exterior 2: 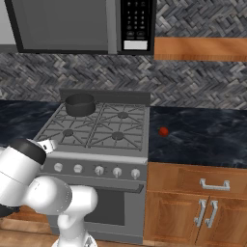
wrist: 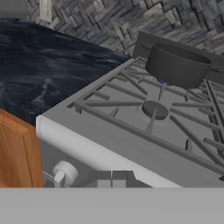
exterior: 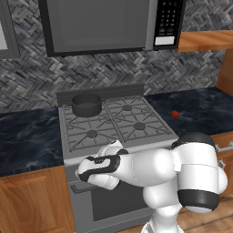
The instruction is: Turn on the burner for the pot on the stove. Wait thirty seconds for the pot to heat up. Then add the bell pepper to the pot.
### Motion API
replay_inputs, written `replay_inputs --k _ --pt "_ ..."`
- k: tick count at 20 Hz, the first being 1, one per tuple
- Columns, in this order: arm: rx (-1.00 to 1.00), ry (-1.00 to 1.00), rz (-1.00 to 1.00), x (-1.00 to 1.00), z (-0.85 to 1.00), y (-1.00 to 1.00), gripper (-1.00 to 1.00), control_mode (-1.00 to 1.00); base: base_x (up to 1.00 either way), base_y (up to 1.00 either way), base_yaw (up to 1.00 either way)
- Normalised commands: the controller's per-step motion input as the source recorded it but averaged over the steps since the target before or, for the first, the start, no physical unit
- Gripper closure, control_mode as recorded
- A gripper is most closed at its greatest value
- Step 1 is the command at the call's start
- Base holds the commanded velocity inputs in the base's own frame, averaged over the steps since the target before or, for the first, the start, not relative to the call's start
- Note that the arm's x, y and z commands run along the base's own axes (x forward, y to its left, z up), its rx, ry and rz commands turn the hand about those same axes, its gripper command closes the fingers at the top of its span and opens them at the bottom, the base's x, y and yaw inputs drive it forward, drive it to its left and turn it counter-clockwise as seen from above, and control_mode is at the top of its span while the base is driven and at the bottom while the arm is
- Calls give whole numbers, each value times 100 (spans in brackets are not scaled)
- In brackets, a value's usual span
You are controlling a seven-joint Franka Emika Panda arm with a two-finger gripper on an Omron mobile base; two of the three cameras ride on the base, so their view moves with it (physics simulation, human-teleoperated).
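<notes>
dark end effector (wrist: 111,178) tips nearly together, holding nothing, near stove (wrist: 131,144) knob (wrist: 64,173).

Even, moderately bright rendered light; no hard shadows or glare. Sharp throughout, slightly pixelated edges, dull sheen on the stove (exterior: 119,122).

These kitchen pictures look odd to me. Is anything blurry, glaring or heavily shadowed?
Left base view: flat, even light, no glare on the stove; the bell pepper is a small soft blob. Right base view: equally even, the pot barely shadowed. Hand view: sharp up close, the pot tilted by the camera's angle.
</notes>
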Motion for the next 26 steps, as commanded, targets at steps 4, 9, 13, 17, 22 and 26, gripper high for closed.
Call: replay_inputs --k 4,9,13,17,22,26 --pt "0 0 0 0 0 0 100 -100 0 0 0" --pt "0 0 0 0 0 0 100 -100 0 0 0" --pt "0 0 0 0 0 0 100 -100 0 0 0" --pt "0 0 0 0 0 0 100 -100 0 0 0" --pt "0 0 0 0 0 0 100 -100 0 0 0" --pt "0 0 0 0 0 0 100 -100 0 0 0"
